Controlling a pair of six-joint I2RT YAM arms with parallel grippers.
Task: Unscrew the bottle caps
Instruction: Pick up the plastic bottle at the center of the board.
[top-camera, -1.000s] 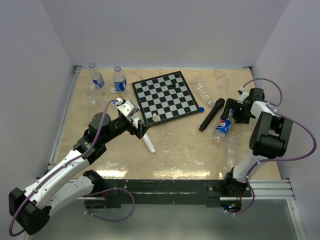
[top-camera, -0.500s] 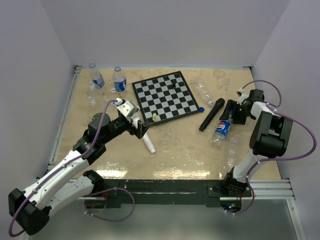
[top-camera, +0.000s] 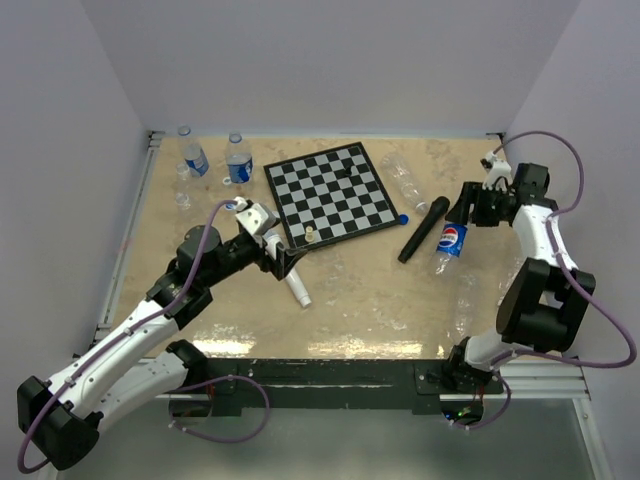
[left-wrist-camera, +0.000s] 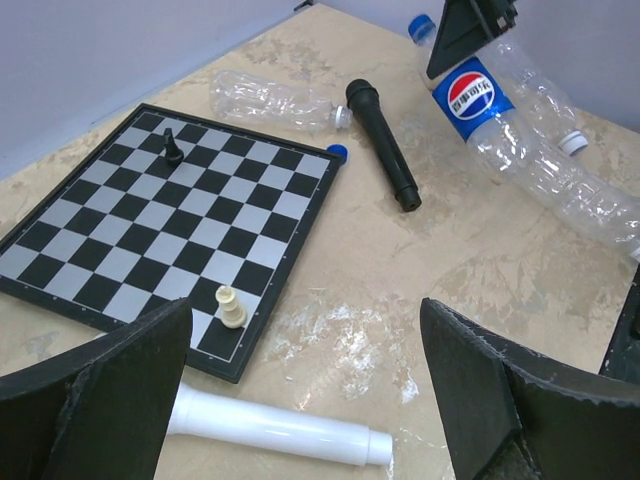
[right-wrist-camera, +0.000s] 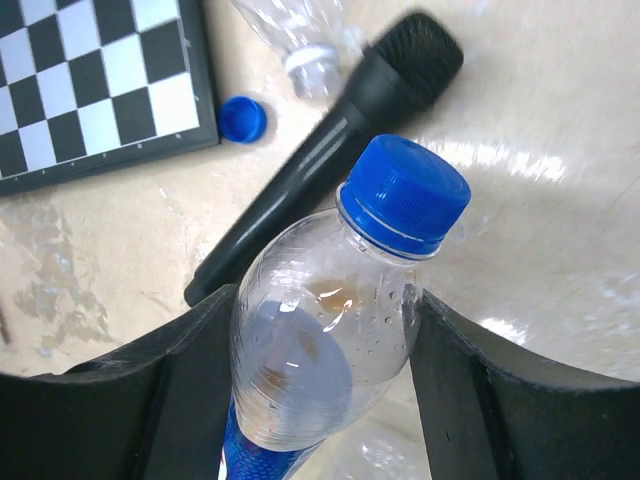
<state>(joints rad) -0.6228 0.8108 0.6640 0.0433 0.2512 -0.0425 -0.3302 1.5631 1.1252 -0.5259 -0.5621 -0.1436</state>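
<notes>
My right gripper (right-wrist-camera: 322, 385) is shut on the shoulder of a clear bottle (right-wrist-camera: 310, 375) with a red-white-blue logo, and its blue cap (right-wrist-camera: 405, 195) points away from the fingers. In the top view this bottle (top-camera: 450, 243) hangs tilted below the right gripper (top-camera: 468, 212), off the table. A loose blue cap (top-camera: 403, 218) lies by the chessboard's corner. A clear bottle (top-camera: 405, 180) lies behind it. Two blue-labelled bottles (top-camera: 238, 158) stand at the back left. My left gripper (left-wrist-camera: 305, 350) is open above a white microphone (left-wrist-camera: 275, 425), holding nothing.
A chessboard (top-camera: 330, 192) with a pale piece (top-camera: 310, 235) fills the middle back. A black microphone (top-camera: 423, 229) lies left of the held bottle. A crumpled clear bottle (top-camera: 463, 305) lies at the right front. A small bottle (top-camera: 183, 186) stands at the far left.
The right gripper has closed on the logo bottle and raised it off the table. The left arm has not moved.
</notes>
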